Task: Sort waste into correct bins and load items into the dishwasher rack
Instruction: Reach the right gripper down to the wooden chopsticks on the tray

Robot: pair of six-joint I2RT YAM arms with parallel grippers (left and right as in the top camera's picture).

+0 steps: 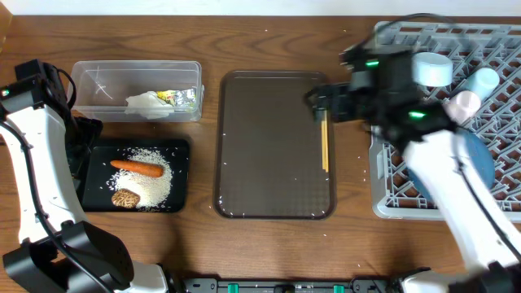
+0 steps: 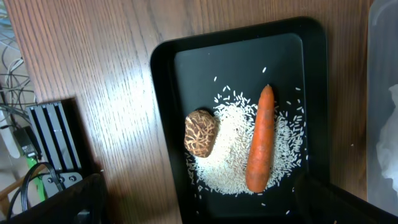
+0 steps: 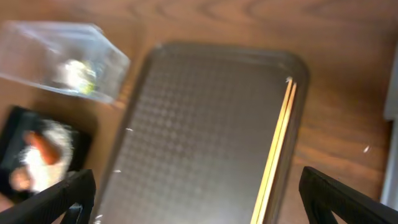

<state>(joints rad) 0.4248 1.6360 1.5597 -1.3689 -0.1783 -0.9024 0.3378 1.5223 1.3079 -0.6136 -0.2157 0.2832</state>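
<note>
Right jaws wide — chopsticks [image 3: 275, 149] on tray [image 3: 199, 143]

One carrot [image 1: 137, 168]; one brown lump [image 1: 125, 198]; two chopsticks [image 1: 325, 146]; one black tray [image 1: 181, 177]; one clear tub [image 1: 98, 81]; one grey rack [image 1: 389, 184].

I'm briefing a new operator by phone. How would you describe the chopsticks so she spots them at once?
Find the flat brown tray mid-table, between the black tray and the grey dishwasher rack. Along its right edge lie the wooden chopsticks, a pair side by side. They are the only thin, pale sticks in view.
</note>
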